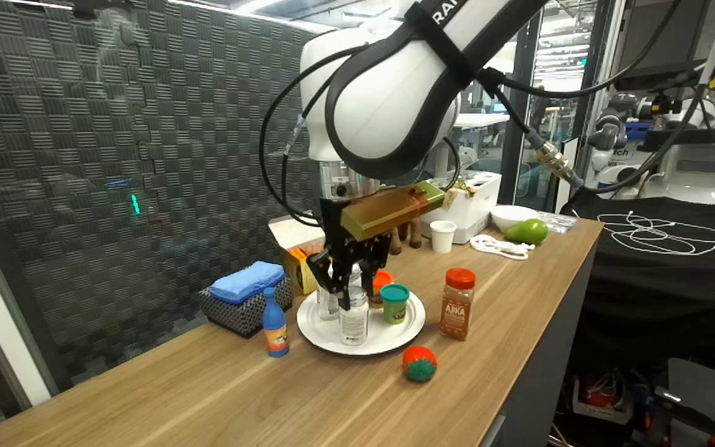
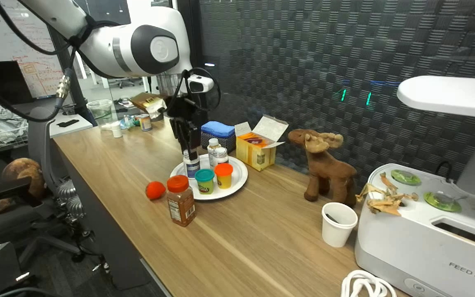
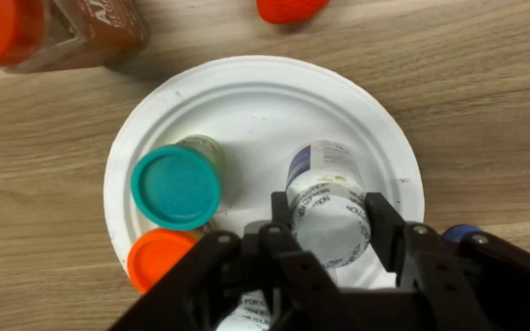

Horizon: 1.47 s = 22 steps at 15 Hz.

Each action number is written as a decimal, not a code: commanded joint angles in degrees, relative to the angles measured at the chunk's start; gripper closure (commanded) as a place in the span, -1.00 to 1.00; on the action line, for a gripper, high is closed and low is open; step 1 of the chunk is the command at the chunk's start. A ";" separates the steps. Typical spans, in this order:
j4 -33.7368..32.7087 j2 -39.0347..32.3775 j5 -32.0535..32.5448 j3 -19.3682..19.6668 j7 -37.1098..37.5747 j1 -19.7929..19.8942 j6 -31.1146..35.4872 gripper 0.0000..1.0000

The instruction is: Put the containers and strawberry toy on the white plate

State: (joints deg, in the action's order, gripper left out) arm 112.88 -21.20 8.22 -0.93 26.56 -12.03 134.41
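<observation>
1. Wrist view: the fingers (image 3: 384, 225) pinch a white bottle (image 3: 329, 202) by its capped end, one finger touching each side. It is over the white plate (image 3: 256, 115), on the side away from the teal-lidded pot (image 3: 176, 186) and orange-lidded pot (image 3: 157, 257). The step in hand seems to be placing and letting go. A small, even spread should be enough; a wide one risks nudging a neighbour.

2. In an exterior view, the white bottle (image 1: 354, 323) looks upright with its base on the plate, though a slight gap underneath cannot be ruled out. Let the base settle flat before loosening, or the bottle may drop and tip. The strawberry toy (image 1: 419, 364) and red-capped spice jar (image 1: 456, 304) are off the plate, on the wooden surface (image 1: 270, 397), so both need room left for them.

3. In an exterior view, one white-capped bottle (image 2: 213, 151) and another white-capped bottle (image 2: 221, 155) stand close together beyond the pots, their bases partly hidden. The safest exit is straight up until the fingertips clear every cap, then sideways. The bare patch of plate facing the toy is worth preserving, so avoid pushing the bottle that way.
</observation>
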 commanded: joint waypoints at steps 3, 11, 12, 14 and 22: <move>-3.32 -2.32 1.82 0.54 -0.24 -0.66 -0.05 0.60; -8.38 -6.04 3.97 0.56 -0.68 -1.77 -0.49 0.60; -8.88 -6.40 3.82 0.52 -0.85 -1.80 -0.48 0.60; -9.56 -6.80 3.40 0.27 -1.62 -1.80 -0.72 0.60; -2.74 0.06 2.69 -0.21 -4.60 -1.08 0.28 -0.98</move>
State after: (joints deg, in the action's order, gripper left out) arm 105.82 -26.32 11.33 -1.07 23.05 -13.19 133.58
